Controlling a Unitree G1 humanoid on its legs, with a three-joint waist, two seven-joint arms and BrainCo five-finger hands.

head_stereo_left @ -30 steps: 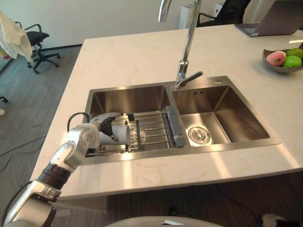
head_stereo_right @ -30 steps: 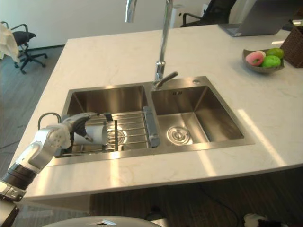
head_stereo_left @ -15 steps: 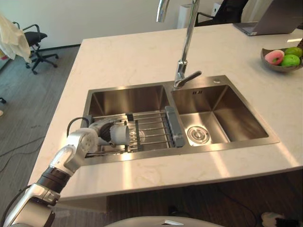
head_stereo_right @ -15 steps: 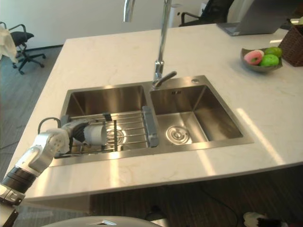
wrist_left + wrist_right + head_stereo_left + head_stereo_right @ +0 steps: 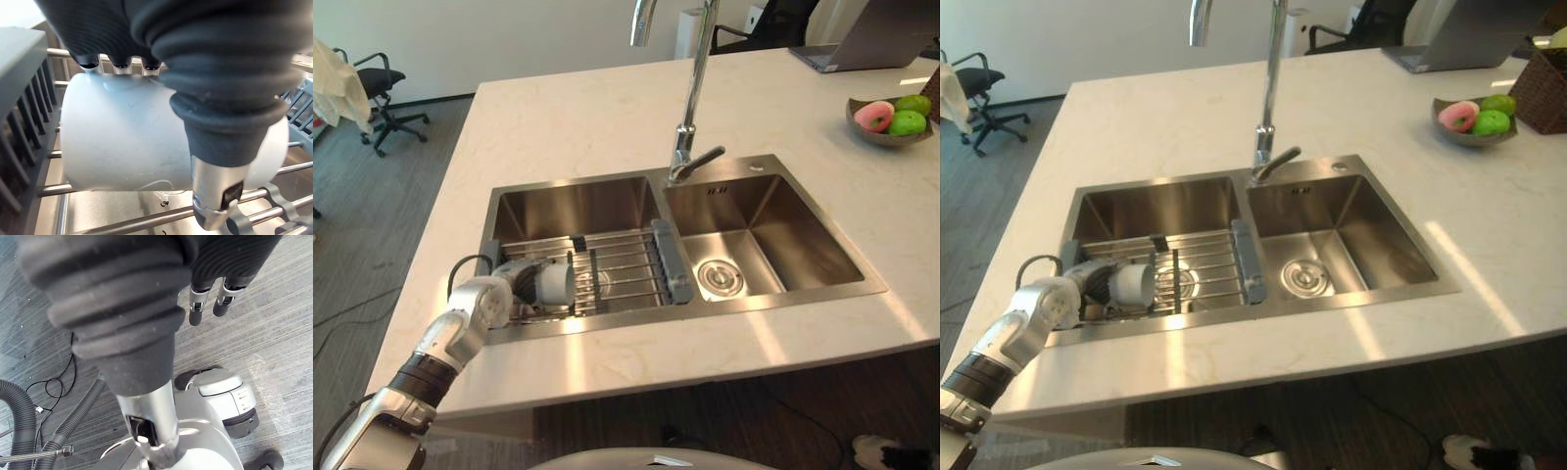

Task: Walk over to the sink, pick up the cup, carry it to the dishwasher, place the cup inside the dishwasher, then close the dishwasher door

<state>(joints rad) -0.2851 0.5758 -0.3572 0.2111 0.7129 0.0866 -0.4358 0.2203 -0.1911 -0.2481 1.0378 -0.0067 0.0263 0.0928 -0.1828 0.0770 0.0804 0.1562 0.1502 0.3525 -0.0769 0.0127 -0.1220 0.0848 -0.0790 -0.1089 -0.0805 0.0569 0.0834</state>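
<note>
Left hand (image 5: 519, 279) is open round the white cylindrical cup (image 5: 555, 284) — which lies sideways on the wire rack (image 5: 626, 262) in the stainless steel sink's (image 5: 773, 168) left basin. Right hand (image 5: 195, 313) hangs loose-fingered.

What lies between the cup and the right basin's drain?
Past the cup, the wire rack's bars, then its grey end piece before the drain, in the left eye view.

dark ribbed left hand (image 5: 215, 122), silver arm (image 5: 450, 343)
</note>
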